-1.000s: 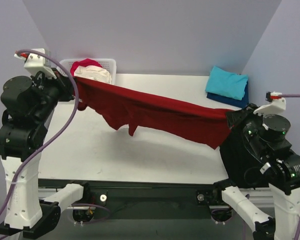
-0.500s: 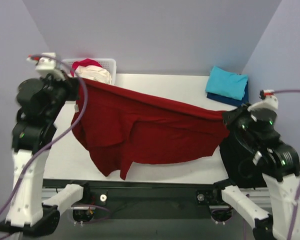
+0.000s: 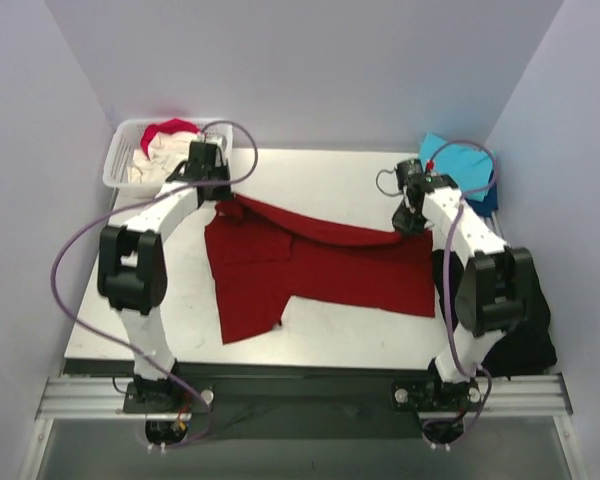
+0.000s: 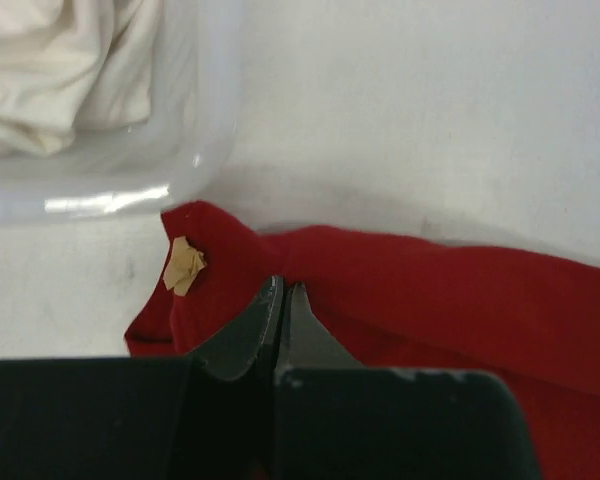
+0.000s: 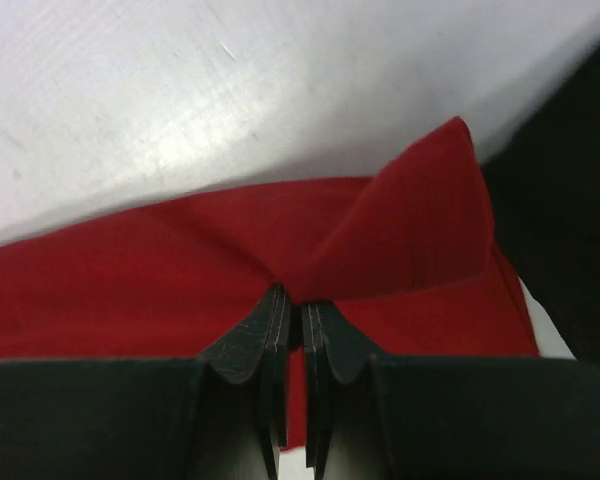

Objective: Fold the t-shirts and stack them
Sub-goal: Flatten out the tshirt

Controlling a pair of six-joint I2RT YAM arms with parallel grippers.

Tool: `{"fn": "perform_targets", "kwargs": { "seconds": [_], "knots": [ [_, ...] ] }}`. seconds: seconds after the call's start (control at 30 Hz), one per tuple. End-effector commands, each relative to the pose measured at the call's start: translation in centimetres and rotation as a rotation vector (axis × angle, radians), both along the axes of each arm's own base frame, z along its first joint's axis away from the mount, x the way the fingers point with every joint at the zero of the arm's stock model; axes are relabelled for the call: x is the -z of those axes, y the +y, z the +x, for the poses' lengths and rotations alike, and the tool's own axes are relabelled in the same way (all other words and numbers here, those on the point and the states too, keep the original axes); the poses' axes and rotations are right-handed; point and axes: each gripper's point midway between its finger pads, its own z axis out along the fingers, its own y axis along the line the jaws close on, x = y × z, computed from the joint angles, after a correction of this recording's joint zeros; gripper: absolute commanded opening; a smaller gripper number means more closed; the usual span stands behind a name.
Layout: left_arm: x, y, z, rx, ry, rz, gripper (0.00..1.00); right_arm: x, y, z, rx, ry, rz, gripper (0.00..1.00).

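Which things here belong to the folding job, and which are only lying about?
For the job:
- red shirt, pinched by the left gripper and the right gripper
- turquoise shirt on the navy shirt
- cream shirt and pink-red shirt, in the basket

Only lying about:
- basket
- table

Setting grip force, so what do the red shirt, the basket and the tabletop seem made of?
The dark red t-shirt: soft matte knit, probably cotton; it creases and lies limp. The basket: glossy whitish plastic, with a bright highlight on its wall. The table: hard, smooth, pale, slightly sheeny; laminate or painted metal, unclear.
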Motion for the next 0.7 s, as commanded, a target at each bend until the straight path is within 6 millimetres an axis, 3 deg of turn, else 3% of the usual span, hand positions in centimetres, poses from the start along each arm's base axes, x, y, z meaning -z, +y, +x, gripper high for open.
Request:
{"fn": "perform_targets", "kwargs": {
  "seconds": [0.0,0.03,0.07,0.1,0.13,0.17,0.2,0.37,0.4,0.47,0.5,0.53,0.57,0.6,0.63,0.67],
  "knots": [
    [-5.0,-2.2,6.8,-0.013,-0.212,-0.076,0.00,-1.2,0.4,4.6,-0.008,-0.081,0.010,0.00],
    [-4.6,-2.6,7.5,-0.012,-0.204,-0.081,0.00,-1.0,0.6,5.4,-0.021,-0.077,0.009,0.00],
    [-6.0,-3.4,8.9,-0.003,-0.239,-0.090,0.00,-0.4,0.8,6.6,-0.023,-0.069,0.009,0.00],
    [-3.6,-3.8,9.6,0.002,-0.197,-0.080,0.00,-0.2,0.8,7.2,-0.027,-0.067,0.007,0.00],
    [-3.1,-4.2,10.2,0.008,-0.192,-0.077,0.00,-0.1,0.9,7.8,-0.033,-0.067,0.006,0.00],
    [-4.6,-5.2,11.4,0.021,-0.231,-0.085,0.00,0.3,0.8,8.7,-0.039,-0.062,-0.007,0.00],
    [-2.1,-5.6,11.8,0.027,-0.186,-0.072,0.00,0.4,0.4,9.2,-0.032,-0.063,-0.009,0.00],
    [-1.1,-6.6,14.5,0.030,-0.184,-0.055,0.00,1.3,-1.6,11.4,0.006,-0.048,-0.021,0.00],
    [-1.3,-6.7,15.2,0.023,-0.198,-0.052,0.04,0.5,-2.5,12.4,0.029,-0.073,-0.009,0.00],
    [-0.8,-6.6,15.8,0.023,-0.198,-0.039,0.34,1.3,-3.4,12.9,0.039,-0.045,0.001,0.05],
    [-1.6,-6.2,16.2,0.006,-0.221,-0.026,0.46,0.4,-3.7,13.8,0.039,-0.068,0.009,0.21],
    [-1.6,-5.9,16.3,-0.005,-0.222,-0.016,0.56,0.3,-4.4,14.0,0.044,-0.064,0.008,0.30],
    [-2.7,-5.6,16.4,-0.018,-0.244,-0.012,0.75,0.1,-4.9,14.3,0.044,-0.068,-0.004,0.41],
    [-2.2,-5.0,16.1,-0.034,-0.235,0.007,0.78,-0.5,-5.3,14.5,0.038,-0.081,-0.034,0.55],
    [-2.4,-4.6,15.9,-0.045,-0.241,0.014,0.80,-1.4,-5.7,14.6,0.035,-0.096,-0.046,0.59],
    [-4.8,-4.3,15.9,-0.052,-0.293,0.005,0.87,-1.9,-5.7,14.6,0.028,-0.104,-0.051,0.62]
  ]
}}
